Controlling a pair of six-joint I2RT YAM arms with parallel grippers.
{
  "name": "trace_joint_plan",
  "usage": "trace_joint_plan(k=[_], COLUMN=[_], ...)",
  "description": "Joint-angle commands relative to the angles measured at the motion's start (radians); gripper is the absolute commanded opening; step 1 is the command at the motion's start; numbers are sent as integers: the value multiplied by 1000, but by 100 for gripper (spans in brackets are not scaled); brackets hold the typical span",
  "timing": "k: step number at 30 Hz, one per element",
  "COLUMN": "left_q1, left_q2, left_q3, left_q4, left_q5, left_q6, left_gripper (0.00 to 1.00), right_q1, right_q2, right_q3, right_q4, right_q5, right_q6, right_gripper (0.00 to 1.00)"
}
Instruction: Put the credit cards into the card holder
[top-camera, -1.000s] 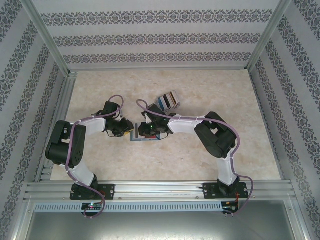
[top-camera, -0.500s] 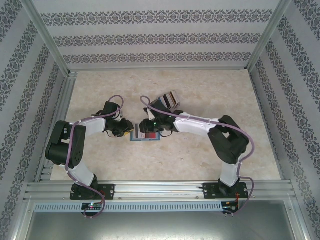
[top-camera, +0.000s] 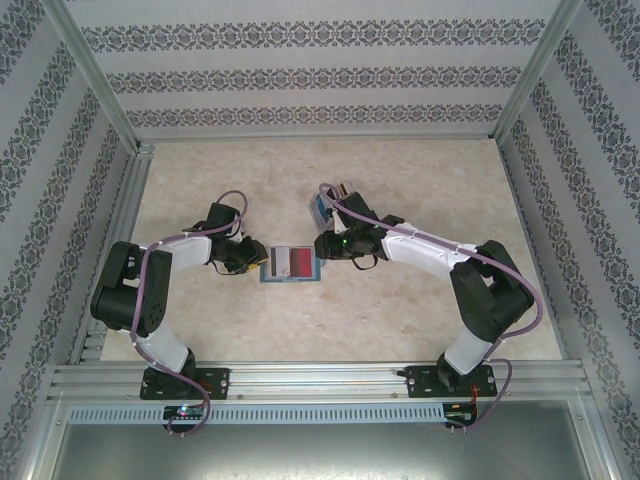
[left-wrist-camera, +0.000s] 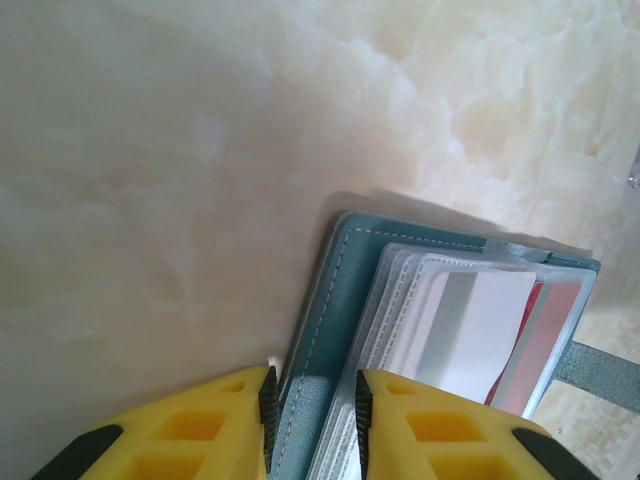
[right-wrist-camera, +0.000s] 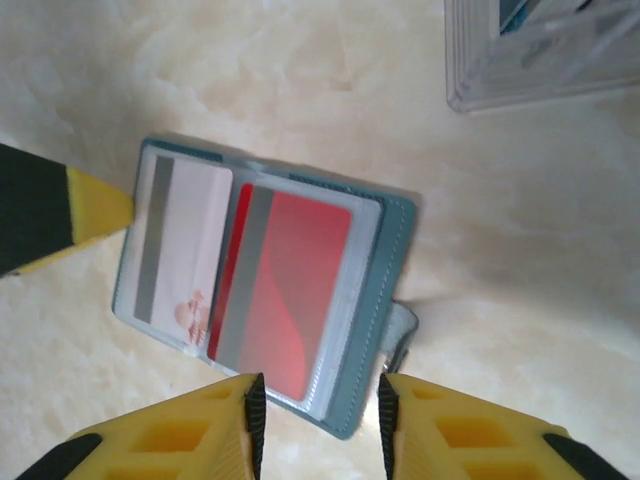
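The teal card holder (top-camera: 290, 263) lies open on the table, with a whitish card (right-wrist-camera: 185, 240) in its left sleeve and a red card (right-wrist-camera: 290, 290) in its right one. My left gripper (top-camera: 252, 263) is partly open at the holder's left edge. Its teal cover (left-wrist-camera: 330, 330) and clear sleeves sit between the yellow fingers (left-wrist-camera: 312, 415). My right gripper (top-camera: 322, 246) hovers open just off the holder's right edge (right-wrist-camera: 375, 290), with nothing between its fingers (right-wrist-camera: 320, 420). More credit cards stand in a clear rack (top-camera: 322, 203) behind the right arm.
The clear rack (right-wrist-camera: 540, 50) stands close beyond the holder, partly covered by the right arm in the top view. A small strap tab (right-wrist-camera: 400, 325) sticks out from the holder's right side. Patterned walls and metal rails enclose the marble-look table (top-camera: 420, 310).
My right gripper has drawn back to the right, off the card holder, uncovering the red card in its sleeve. The left gripper and the holder have stayed put.
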Motion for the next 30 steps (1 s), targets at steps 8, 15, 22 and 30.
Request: trace_joint_plan(k=[8,15,22,30], left_q1=[3,2,1,-1], left_q2=[-11,-21,-7,-4], left_q3=[3,-8,-29,-33], left_q4=[-44,-44,1,19], left_q5=[-11,-11,9,15], left_q6=[7,5,-15,-25], left_gripper=[30,30,30,30], right_q1=[4,16,43,96], right_q2=[72,122,67,30], right_q3=[10,59,83,150], right_q4=[-45,-40,-74,-99], right_q5=[42,25,47,37], right_q6=[-47,-50,-64,-52], right_gripper=[41,17,12,12])
